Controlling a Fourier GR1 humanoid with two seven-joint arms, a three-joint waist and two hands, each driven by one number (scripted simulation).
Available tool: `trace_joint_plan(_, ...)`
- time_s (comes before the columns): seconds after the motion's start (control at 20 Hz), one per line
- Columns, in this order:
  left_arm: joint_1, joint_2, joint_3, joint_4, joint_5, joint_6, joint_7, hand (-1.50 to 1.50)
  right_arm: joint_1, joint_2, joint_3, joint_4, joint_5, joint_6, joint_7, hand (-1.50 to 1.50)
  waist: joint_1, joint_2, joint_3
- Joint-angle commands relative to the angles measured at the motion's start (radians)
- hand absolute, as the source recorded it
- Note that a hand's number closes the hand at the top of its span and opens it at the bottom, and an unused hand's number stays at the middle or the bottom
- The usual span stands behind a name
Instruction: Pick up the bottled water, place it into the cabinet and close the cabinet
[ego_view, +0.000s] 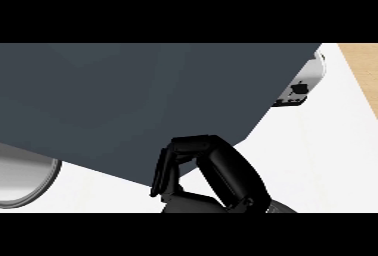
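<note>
The dark grey cabinet (133, 105) fills most of the head view, and its slanted lower edge runs from the left side up to the top right. My right hand (221, 175) comes in from the bottom centre. Its relaxed fingers (196, 145) rest against the cabinet's lower edge, the thumb (161, 172) sits below them, and nothing is held between them. No bottled water shows anywhere, and the cabinet's inside is hidden. My left hand does not show.
A silver appliance (301, 86) with a black knob peeks out past the cabinet's upper right corner. A round metal vessel (22, 181) lies at the lower left. The white counter (317, 150) spreads to the right, with a wooden strip (365, 70) at the far right.
</note>
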Motion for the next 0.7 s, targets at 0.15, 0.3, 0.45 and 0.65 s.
trace_joint_plan(0.15, 0.009, 0.008, 0.108, 0.038, 0.102, -0.084, 0.034, -1.5, -0.217, 0.006, -0.251, 0.237, -0.193, 0.066, -0.063, 1.5, -0.002, 0.003, 0.0)
trace_joint_plan(0.3, 0.087, -0.067, 0.11, -0.03, 0.062, -0.112, 0.036, -1.5, -0.216, -0.038, -0.353, 0.302, -0.236, 0.197, -0.073, 1.5, -0.002, 0.001, 0.001)
trace_joint_plan(0.45, 0.023, -0.05, 0.147, 0.024, 0.098, -0.101, 0.062, -1.5, -0.328, -0.044, -0.413, 0.406, -0.258, 0.226, -0.042, 1.5, -0.009, 0.002, 0.0)
trace_joint_plan(0.65, 0.026, -0.051, 0.206, 0.102, 0.134, -0.199, 0.058, -1.5, -0.367, -0.068, -0.432, 0.53, -0.237, 0.306, -0.108, 1.5, -0.005, 0.002, 0.0)
